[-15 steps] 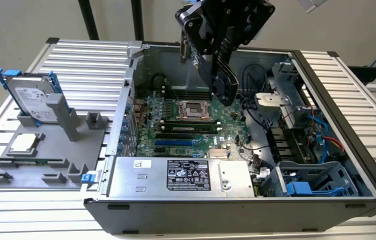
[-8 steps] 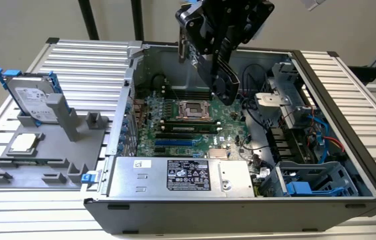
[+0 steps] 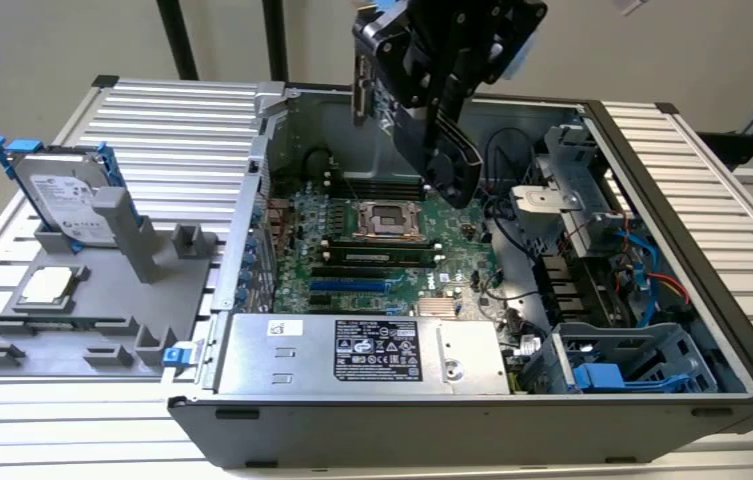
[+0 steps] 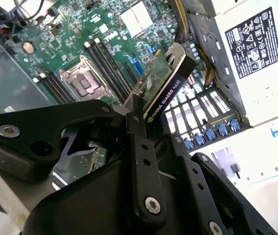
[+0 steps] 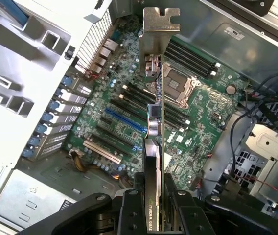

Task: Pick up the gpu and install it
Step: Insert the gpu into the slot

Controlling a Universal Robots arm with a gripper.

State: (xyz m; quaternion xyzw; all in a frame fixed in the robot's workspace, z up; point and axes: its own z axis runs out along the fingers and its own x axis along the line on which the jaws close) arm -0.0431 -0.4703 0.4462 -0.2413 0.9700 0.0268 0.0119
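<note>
My fingers (image 4: 140,161) pinch the gpu (image 5: 155,128) on edge above the open case (image 3: 456,435), its lower edge at a clear angle to the motherboard (image 5: 212,103) slots.

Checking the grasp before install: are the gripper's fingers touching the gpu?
Touching. In the first wrist view the fingers clamp both faces of the gpu, no gap showing.

You are in a lab: an open computer case (image 3: 483,432) and a grey parts stand (image 3: 116,305) sit on a slatted metal counter (image 3: 703,160).
</note>
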